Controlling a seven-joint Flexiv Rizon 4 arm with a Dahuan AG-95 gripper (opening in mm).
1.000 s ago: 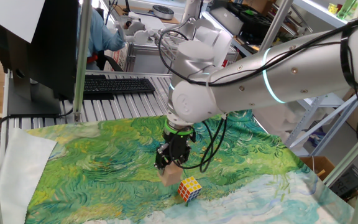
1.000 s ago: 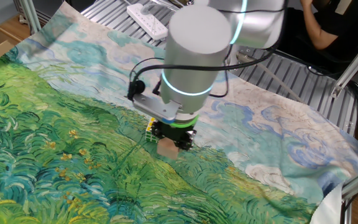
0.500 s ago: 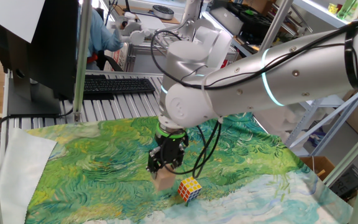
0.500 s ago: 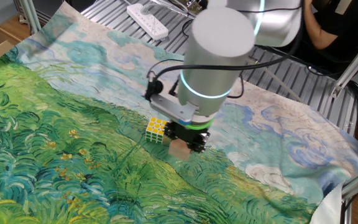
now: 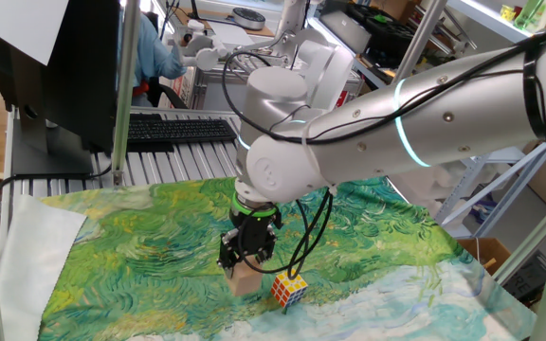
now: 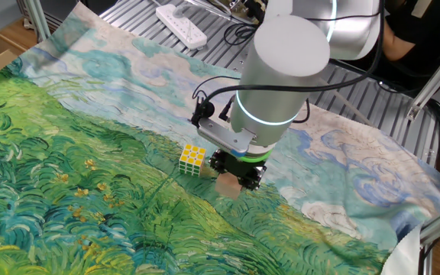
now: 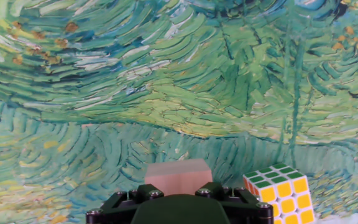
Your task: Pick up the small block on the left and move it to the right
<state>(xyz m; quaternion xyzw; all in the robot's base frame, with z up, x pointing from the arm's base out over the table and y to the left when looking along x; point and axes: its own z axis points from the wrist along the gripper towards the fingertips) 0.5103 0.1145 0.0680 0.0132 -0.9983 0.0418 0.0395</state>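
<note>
Small block [image 5: 245,280], plain tan wooden cube, unmarked faces, clenched in gripper [image 5: 242,256], beside puzzle cube [image 5: 289,288]

The table [image 6: 373,103] is covered by a painted cloth [image 5: 140,246] of green and blue swirls. A multicoloured puzzle cube [image 5: 289,288] is set directly on the cloth, near its middle.

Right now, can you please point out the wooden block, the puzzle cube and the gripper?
wooden block [image 7: 178,176], hand view, on its top face.
puzzle cube [image 6: 192,159], the other fixed view, on its yellow side face.
gripper [image 5: 244,268], one fixed view, between the fingertips, shut on the wooden block.
</note>
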